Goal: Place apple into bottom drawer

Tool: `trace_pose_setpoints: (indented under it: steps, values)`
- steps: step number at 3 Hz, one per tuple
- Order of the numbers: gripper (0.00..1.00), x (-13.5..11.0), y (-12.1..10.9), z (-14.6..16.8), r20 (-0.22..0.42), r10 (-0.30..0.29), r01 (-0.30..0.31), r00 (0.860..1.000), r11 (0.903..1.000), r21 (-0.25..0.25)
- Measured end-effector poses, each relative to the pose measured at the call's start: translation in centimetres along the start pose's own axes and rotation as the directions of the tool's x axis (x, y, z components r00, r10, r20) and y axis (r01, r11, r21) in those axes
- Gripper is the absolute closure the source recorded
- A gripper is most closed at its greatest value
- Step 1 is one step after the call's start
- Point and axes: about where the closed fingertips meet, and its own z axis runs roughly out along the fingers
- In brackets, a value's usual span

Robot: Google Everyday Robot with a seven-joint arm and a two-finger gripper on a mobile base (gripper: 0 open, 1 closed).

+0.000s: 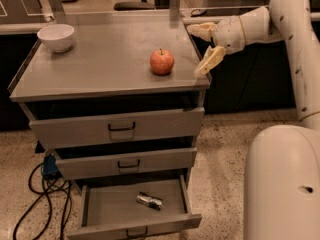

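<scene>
The red apple [162, 62] sits on the grey cabinet top [100, 69], right of its middle. My gripper [202, 48] is open at the top's right edge, a short way right of the apple, level with it and not touching it. One finger [198, 29] points left toward the back, the other finger [208, 61] hangs down toward the front. The bottom drawer [107, 208] is pulled out below, with a small crumpled silver-and-dark object [149, 200] lying inside.
A white bowl [56, 37] stands at the back left of the cabinet top. The two upper drawers [120, 129] are slightly pulled out. Cables and a blue plug [49, 166] lie on the floor at left. My white base [282, 184] fills the lower right.
</scene>
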Motion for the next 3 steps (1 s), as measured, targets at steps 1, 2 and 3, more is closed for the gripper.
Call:
trace_pose_setpoints:
  steps: [1, 2, 3]
  values:
    - [0.0, 0.4, -3.3, 2.7, 0.16, -0.002, -0.004, 0.987, 0.9994, 0.035]
    - [0.0, 0.4, -3.3, 2.7, 0.16, -0.002, -0.004, 0.987, 0.9994, 0.035]
    - [0.0, 0.3, -3.3, 3.8, 0.064, 0.005, -0.005, 0.998, 0.9999, 0.009]
